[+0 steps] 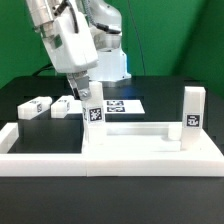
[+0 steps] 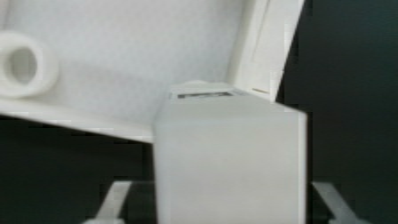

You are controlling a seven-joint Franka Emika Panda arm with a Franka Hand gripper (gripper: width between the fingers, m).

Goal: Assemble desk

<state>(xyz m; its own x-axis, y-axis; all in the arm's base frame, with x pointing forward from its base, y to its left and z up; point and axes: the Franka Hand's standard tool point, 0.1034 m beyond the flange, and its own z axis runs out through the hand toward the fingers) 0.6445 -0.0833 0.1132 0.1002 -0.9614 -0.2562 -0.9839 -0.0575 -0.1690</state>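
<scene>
The white desk top lies flat behind the front bar. One leg stands upright at its corner on the exterior view's right. Another tagged leg stands upright at the corner on the exterior view's left, directly under my gripper. In the wrist view this leg fills the middle, between my fingers, with a dark gap on each side, but the jaws are closed on it. Beyond it is the desk top's underside with a round screw hole and a rim.
Two loose legs lie on the black table at the exterior view's left. The marker board lies behind the desk top. Long white border bars run along the front and sides.
</scene>
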